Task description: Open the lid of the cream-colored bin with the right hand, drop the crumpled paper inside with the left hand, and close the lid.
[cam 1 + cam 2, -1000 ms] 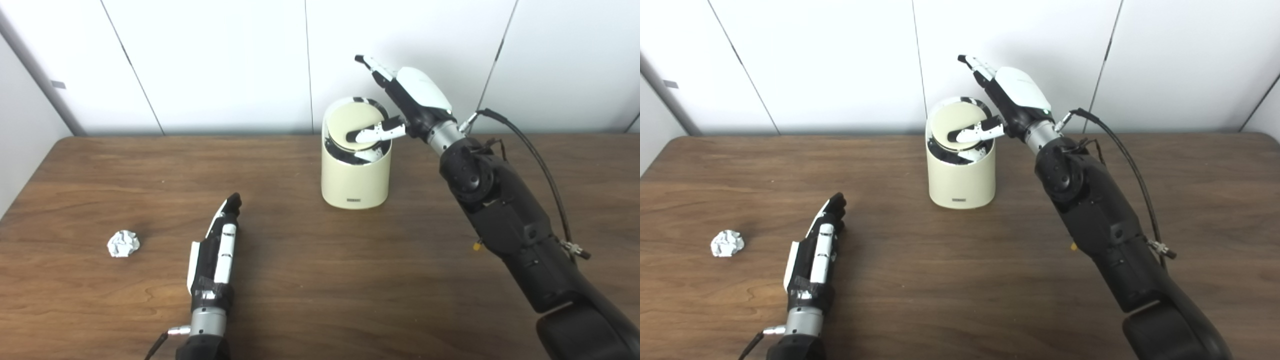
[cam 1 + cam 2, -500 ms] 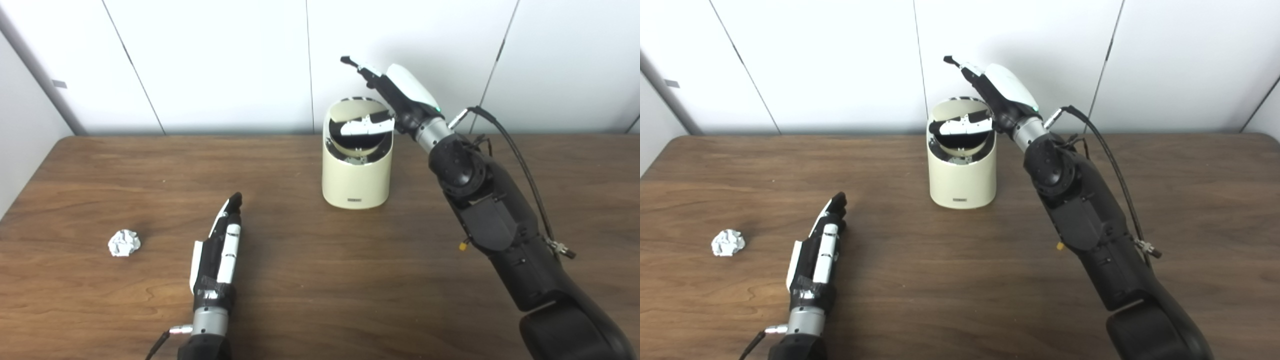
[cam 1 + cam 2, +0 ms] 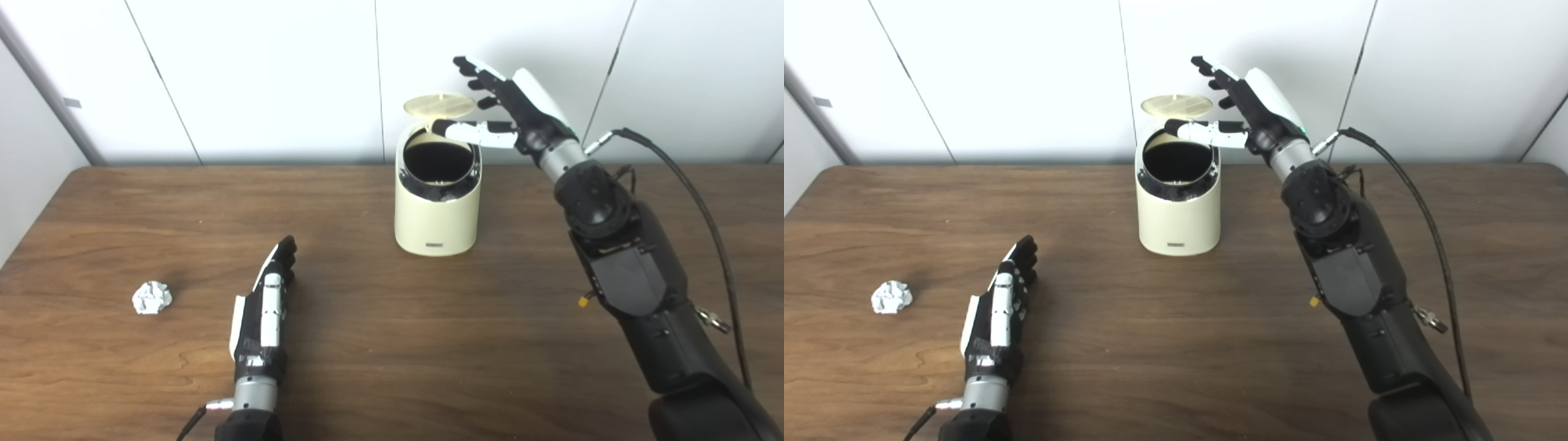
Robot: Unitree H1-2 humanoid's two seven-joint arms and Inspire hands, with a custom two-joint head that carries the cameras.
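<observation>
The cream-colored bin (image 3: 436, 211) stands at the back middle of the table. Its round lid (image 3: 439, 105) is swung up behind the dark opening. My right hand (image 3: 511, 110) is open just right of the lid, above the bin's rim, with its thumb stretched over the opening; it holds nothing. The crumpled white paper (image 3: 151, 297) lies on the table at the left. My left hand (image 3: 267, 300) rests on its edge, open, on the table, to the right of the paper and apart from it.
The brown wooden table (image 3: 392, 343) fills the lower view. A white panelled wall (image 3: 257, 73) runs close behind the bin. A black cable (image 3: 692, 196) loops beside my right forearm.
The lid has gone from tilted inside the rim to standing open behind the bin. My right hand has lifted and drawn back to the right. The left hand stays put.
</observation>
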